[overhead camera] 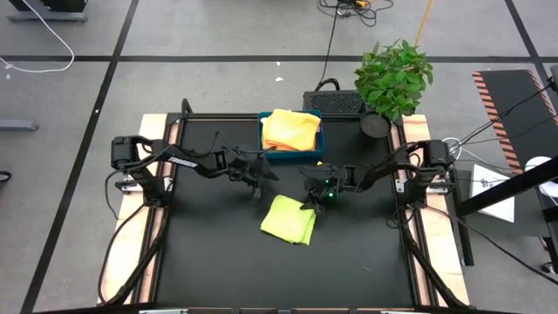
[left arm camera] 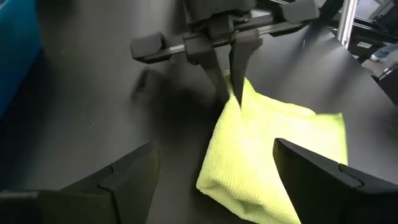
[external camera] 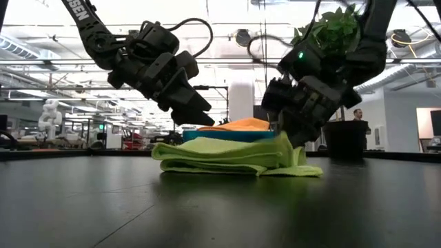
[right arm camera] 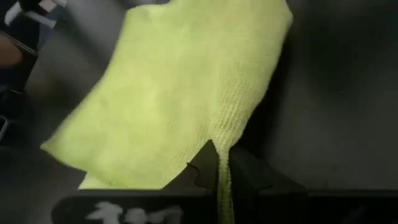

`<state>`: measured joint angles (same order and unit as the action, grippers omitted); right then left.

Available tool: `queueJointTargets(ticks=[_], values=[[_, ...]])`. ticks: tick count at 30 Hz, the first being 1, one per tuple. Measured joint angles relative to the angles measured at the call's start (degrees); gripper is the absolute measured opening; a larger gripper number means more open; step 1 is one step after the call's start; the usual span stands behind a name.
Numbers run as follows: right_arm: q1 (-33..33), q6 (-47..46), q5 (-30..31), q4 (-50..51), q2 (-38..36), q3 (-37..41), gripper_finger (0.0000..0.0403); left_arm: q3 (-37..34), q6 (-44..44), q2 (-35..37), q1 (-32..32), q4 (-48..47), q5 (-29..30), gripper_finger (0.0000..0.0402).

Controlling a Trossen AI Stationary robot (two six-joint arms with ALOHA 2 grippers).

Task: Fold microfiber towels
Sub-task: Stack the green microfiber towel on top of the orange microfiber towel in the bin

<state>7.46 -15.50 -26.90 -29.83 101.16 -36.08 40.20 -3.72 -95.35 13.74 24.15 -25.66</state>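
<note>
High view: the lime green towel (overhead camera: 289, 219) lies folded near the middle of the black table (overhead camera: 209, 262), and the right pincer (overhead camera: 319, 202) sits at its edge nearest the right arm. The right wrist view shows that pincer shut on a ridge of the towel's cloth, the fabric pinched up between its two dark fingers (right arm camera: 205, 167). The left pincer (overhead camera: 258, 181) hangs just above the table beside the towel's far corner, its fingers spread wide and holding nothing; in the left wrist view the towel lies ahead between them.

The main risk, judged from this grip, is that the right pincer has caught only the top layer, or only a thin lip of it. If it lifts, the folded stack could peel open or slip free, undoing the fold. A second risk is dragging: a sideways pull could slide the whole towel across the smooth table and bunch it instead of folding it. The two pincers also stand close, so a move inward by either could make them touch.

In the low view the right arm comes down steeply, its pincer tipped toward the towel's end and pressed near the table. The left arm reaches in from the other side, its pincer angled downward and clear of the cloth. Behind them, the blue tray (overhead camera: 292, 155) holds orange-yellow towels (overhead camera: 290, 129).
</note>
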Motion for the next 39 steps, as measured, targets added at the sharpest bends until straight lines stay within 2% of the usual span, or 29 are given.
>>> queueJointTargets(ticks=[6, 11, 19, 25, 34, 39], values=[[-1.70, 8.20, 7.82, 2.61, -7.70, -0.07, 0.0004, 1.73, 0.13, 0.00, -1.33, -0.07, -3.05, 0.0310], [-3.38, 12.34, 13.31, 6.50, -13.22, -0.08, 0.0003, 4.23, -0.05, 0.00, -1.51, -0.37, -3.31, 0.0310], [-3.89, 16.09, 13.63, 7.13, -16.14, -0.08, 0.0003, 9.68, 3.43, 0.00, -1.23, -9.30, -2.23, 0.0310], [-3.85, 18.64, 13.67, 9.66, -16.23, -2.28, 0.0002, 11.97, 6.29, 0.00, 1.26, -13.94, -2.22, 0.0310], [-3.84, 22.18, 13.66, 14.92, -16.25, -7.13, 0.0002, 12.90, 9.12, -4.07, 2.87, -15.35, -15.83, 0.0310], [-3.65, 23.06, 16.82, 17.91, -16.27, -8.43, 0.0002, 12.84, 9.26, -5.54, 3.22, -15.90, -15.32, 0.0309]])
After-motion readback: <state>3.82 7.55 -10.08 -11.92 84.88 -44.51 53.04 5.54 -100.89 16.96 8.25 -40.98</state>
